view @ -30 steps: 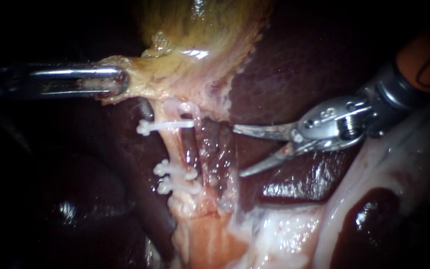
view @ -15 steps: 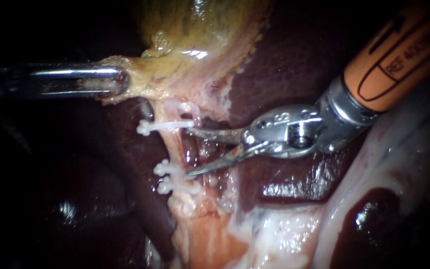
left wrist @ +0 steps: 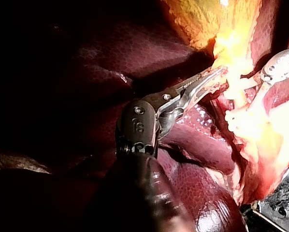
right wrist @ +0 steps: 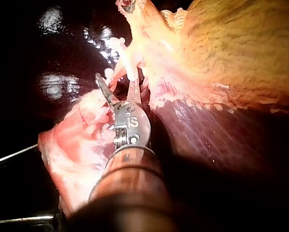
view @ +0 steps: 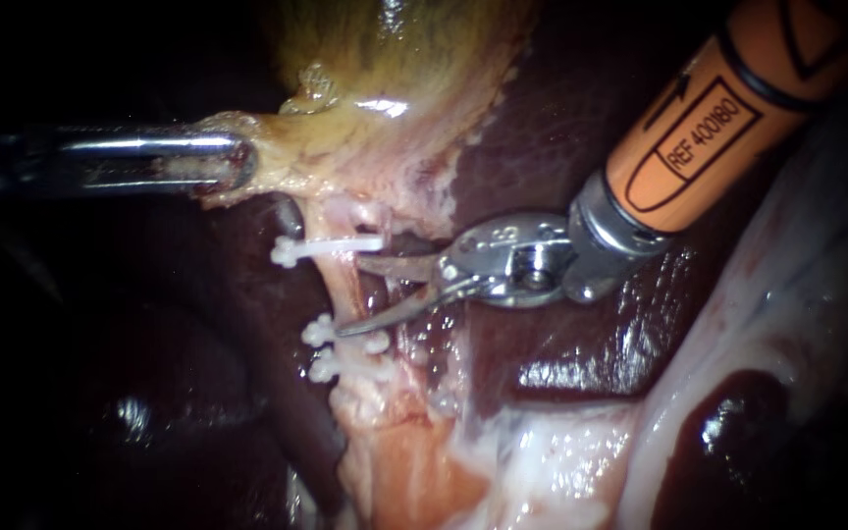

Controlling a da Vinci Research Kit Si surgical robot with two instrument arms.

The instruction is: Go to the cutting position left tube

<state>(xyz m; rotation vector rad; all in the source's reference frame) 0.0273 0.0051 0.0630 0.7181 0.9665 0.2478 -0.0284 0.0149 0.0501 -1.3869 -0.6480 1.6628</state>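
Left tube (view: pixel 344 283) looks soft, slick, thin and easily torn; take it between the clips (view: pixel 318 246), where the right instrument's (view: pixel 350 297) jaws gape. The left instrument (view: pixel 236 162) clamps the gallbladder (view: pixel 395 69).

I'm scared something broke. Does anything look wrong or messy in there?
Nothing stands out. The white plastic clips sit squarely across the pale pink tube, and the right instrument straddles that tube between them, blades open.

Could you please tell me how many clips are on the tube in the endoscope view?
3. One upper clip crosses the tube just above the right instrument; two lower clips sit together just below it. More may be hidden.
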